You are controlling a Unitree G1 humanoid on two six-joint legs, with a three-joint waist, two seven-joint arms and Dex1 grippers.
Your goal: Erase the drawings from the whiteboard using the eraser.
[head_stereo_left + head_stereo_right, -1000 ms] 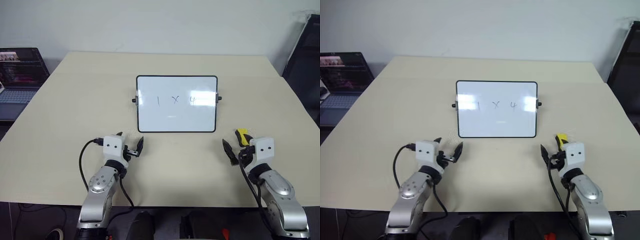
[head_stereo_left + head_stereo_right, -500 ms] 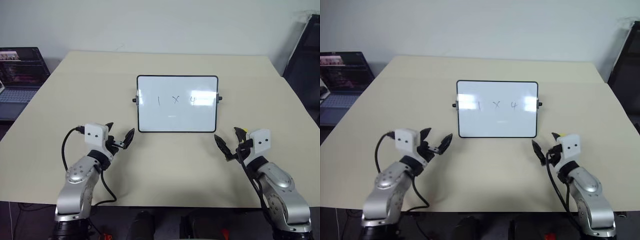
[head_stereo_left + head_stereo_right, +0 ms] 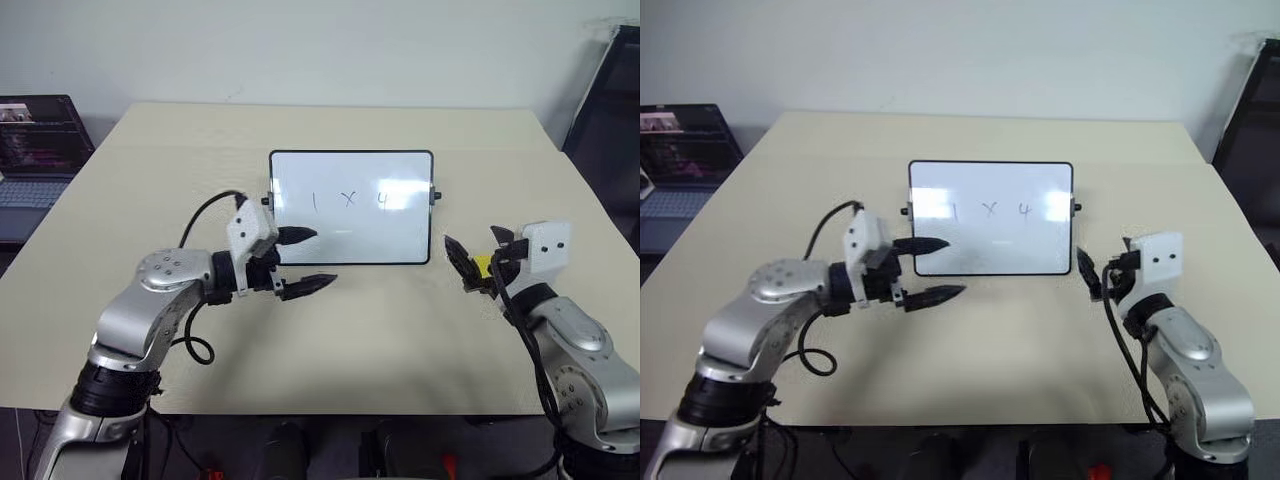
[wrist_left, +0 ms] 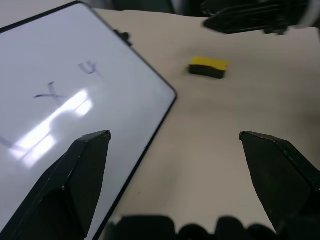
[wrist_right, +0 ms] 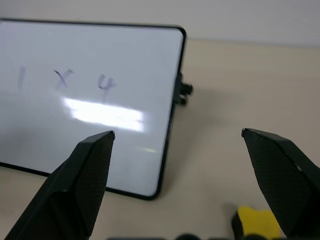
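The eraser (image 4: 208,67) has not been picked up yet, so the job is at its first step — getting hold of it. It lies flat on the bench (image 3: 350,340), just to the right of the whiteboard's near right corner, right under the right claw (image 3: 482,259). That claw hangs above it with its two black fingers spread wide and nothing between them. The left claw (image 3: 308,261) is also spread wide and holds nothing; it points to the right, in front of the whiteboard's (image 3: 395,240) near left part, one finger over the white face and one over the bench.

The next move, I think, is for the right claw to tip down and close on the eraser's long sides.

The eraser is a small block, yellow on top and black below (the black part looks like the soft wiping side). The whiteboard is a smooth, shiny rectangle with a thin black frame, round corners and a little black knob on each side. The drawings (image 3: 348,199) — thin, faint strokes like "1 x 4" — sit across its middle. The bench is pale, flat and matte.
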